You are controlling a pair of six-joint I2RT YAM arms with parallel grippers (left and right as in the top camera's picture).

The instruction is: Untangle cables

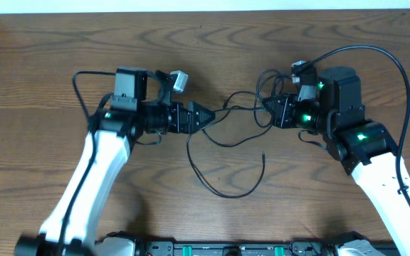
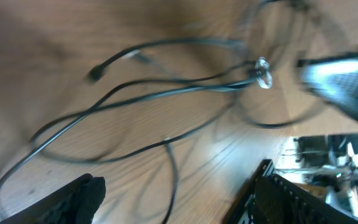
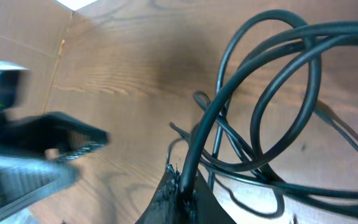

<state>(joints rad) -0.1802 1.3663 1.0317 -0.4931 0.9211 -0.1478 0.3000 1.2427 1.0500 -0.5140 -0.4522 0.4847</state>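
Overhead: black cables (image 1: 223, 142) hang loosely tangled above the tabletop (image 1: 48, 50) between the left gripper (image 1: 206, 116) and the right gripper (image 1: 269, 112), with one long loop trailing toward the robot's base. Left wrist: blurry, but we see its fingers (image 2: 73, 199) well apart with nothing in them. Strands cross just beyond, and a connector plug (image 2: 95, 73) sits at one free end. Right wrist: its fingers (image 3: 169, 199) are together, clamped on one black strand that rises into coiled loops. We judge the step is separating strands. The right should anchor firmly. The left should close on a single strand near the crossing and draw it away slowly, never two at once.
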